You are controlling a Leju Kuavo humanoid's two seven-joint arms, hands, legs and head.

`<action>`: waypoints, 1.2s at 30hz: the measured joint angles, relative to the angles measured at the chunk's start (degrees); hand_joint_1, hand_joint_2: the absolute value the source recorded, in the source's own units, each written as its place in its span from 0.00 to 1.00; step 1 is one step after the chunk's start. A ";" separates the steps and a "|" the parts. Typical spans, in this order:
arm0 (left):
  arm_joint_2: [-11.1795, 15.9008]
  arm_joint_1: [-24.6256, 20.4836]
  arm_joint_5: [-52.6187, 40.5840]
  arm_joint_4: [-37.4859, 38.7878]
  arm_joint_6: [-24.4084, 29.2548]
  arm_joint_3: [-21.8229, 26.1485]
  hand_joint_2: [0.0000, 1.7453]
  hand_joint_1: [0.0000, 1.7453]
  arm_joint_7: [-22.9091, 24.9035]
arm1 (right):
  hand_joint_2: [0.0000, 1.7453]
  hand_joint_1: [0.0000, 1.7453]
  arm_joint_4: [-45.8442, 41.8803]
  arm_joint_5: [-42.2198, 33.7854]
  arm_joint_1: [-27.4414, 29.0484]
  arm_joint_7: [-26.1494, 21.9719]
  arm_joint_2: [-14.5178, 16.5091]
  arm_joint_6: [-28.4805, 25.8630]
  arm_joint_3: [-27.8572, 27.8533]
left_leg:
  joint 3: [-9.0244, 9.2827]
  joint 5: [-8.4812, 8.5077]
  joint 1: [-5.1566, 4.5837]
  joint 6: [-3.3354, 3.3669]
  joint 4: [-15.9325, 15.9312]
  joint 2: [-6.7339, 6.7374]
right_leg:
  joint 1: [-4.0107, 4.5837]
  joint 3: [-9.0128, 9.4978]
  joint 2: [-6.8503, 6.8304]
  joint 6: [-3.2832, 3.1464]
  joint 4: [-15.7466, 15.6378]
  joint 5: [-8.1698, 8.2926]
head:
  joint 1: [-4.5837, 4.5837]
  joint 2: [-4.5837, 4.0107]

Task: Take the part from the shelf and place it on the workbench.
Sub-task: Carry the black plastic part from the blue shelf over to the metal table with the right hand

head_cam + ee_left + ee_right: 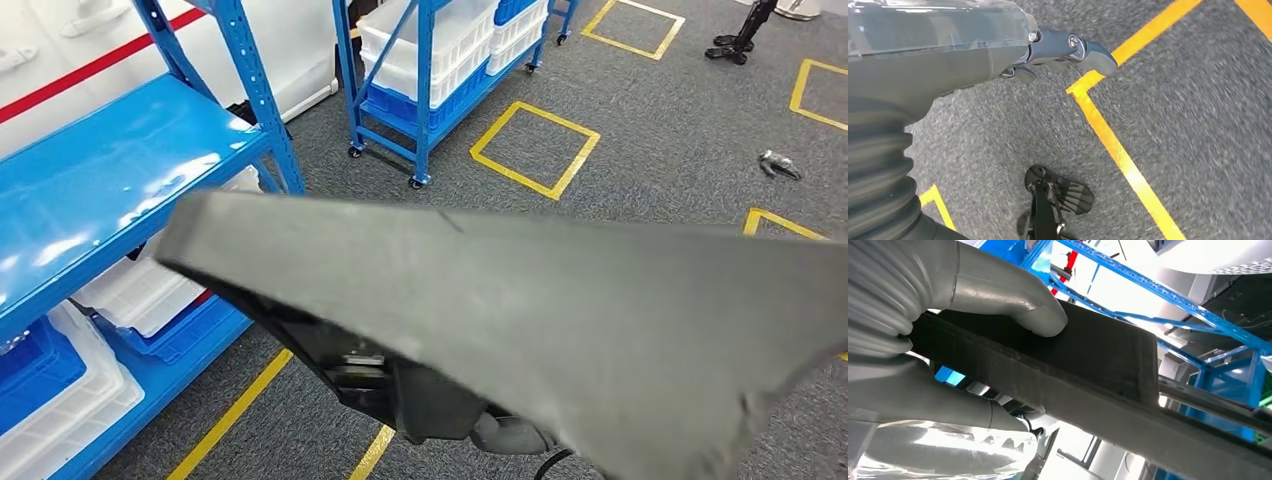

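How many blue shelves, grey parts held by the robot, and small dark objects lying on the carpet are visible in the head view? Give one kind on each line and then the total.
Blue shelves: 2, the near shelf and the far shelf
Grey part, gripped by the right hand: 1
Small dark objects on the carpet: 2, object one and object two
Total: 5

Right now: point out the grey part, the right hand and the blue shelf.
grey part point(560, 320): head view, middle of its flat top face.
right hand point(998, 295): right wrist view, thumb pressed on the part.
blue shelf point(110, 160): head view, bare top board.

Right hand point(963, 340) grips; left hand point(1048, 52) hangs empty.
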 joint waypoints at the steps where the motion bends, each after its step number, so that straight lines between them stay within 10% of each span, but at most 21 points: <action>1: -0.05 -0.04 -0.13 0.00 -0.03 0.01 1.00 0.00 -0.01 | 1.00 1.00 0.14 -0.39 -0.52 0.38 0.07 0.09 0.08 | 0.06 -0.08 -0.14 -0.26 -0.04 0.50 | 0.31 0.20 -0.26 -0.28 -0.75 -0.19 | -0.02 0.00; 5: -0.25 -0.54 -0.79 0.01 -0.36 0.00 1.00 0.00 0.21 | 1.00 1.00 0.32 -1.59 -1.91 1.72 0.33 0.30 0.27 | -0.15 -1.63 0.04 -1.32 1.30 -0.30 | 0.13 0.41 1.91 -1.72 -1.71 0.25 | -0.03 0.00; 10: -0.49 -0.26 -1.52 0.15 0.47 -0.01 1.00 0.00 1.68 | 1.00 1.00 0.32 -4.64 -2.51 2.34 1.41 1.37 0.81 | -7.42 -7.06 0.18 -1.59 15.60 -4.09 | 0.21 0.62 5.24 -2.50 -1.85 0.39 | -0.11 0.00; 14: -0.52 -0.08 -1.85 0.19 0.79 0.13 1.00 0.00 1.68 | 1.00 1.00 0.29 -5.71 -2.30 1.94 1.61 1.52 0.86 | -3.58 0.07 0.49 -1.33 4.74 -6.71 | 0.22 0.50 8.15 -2.18 -1.20 0.22 | -0.09 0.00; 18: -0.17 -0.21 -0.79 0.19 0.71 1.26 1.00 0.00 0.64 | 1.00 1.00 -0.03 -4.63 -1.78 1.41 2.01 1.53 0.90 | -1.81 1.01 0.44 -0.52 0.80 -7.79 | -0.02 -0.28 10.43 -0.94 -1.05 0.59 | -0.06 0.00; 23: 0.25 -0.23 -0.94 0.19 0.23 1.79 1.00 0.00 0.89 | 1.00 1.00 -0.67 -3.65 -1.29 1.50 2.31 1.25 0.91 | -1.34 1.64 0.32 0.99 -0.32 -4.53 | 0.03 -4.74 4.77 0.09 8.54 -4.90 | 0.32 0.00; 26: 0.44 -0.17 -1.11 0.19 -0.34 2.11 1.00 0.00 0.78 | 1.00 1.00 -0.67 -3.28 -1.06 1.63 2.40 1.26 0.91 | -1.33 1.50 0.18 1.07 -0.30 -2.42 | -0.43 -7.28 4.12 0.34 13.91 -6.01 | 0.33 0.00; 31: 0.68 -0.58 -0.91 0.19 -0.84 2.56 1.00 0.00 0.58 | 1.00 1.00 -0.63 -3.81 -1.86 1.60 2.46 2.03 0.83 | -0.75 0.93 -0.15 0.17 -0.23 0.27 | 0.28 0.68 0.30 -0.53 -1.02 -0.19 | 0.32 0.00; 34: 0.69 -0.86 -0.61 0.19 -0.72 3.01 1.00 0.00 0.09 | 1.00 1.00 -0.34 -4.11 -2.08 1.38 2.49 3.18 0.78 | -0.36 0.55 -0.15 -0.80 -0.31 1.31 | 0.50 0.81 1.59 -1.27 -1.92 -0.08 | 0.30 0.00; 36: 0.62 -1.06 -0.34 0.19 -0.64 3.31 1.00 0.00 -0.18 | 1.00 1.00 0.06 -4.13 -2.34 1.35 2.50 3.73 0.77 | -1.10 -1.04 0.05 -1.27 1.80 -0.55 | 0.20 1.07 2.67 -1.93 -2.45 0.25 | 0.27 0.00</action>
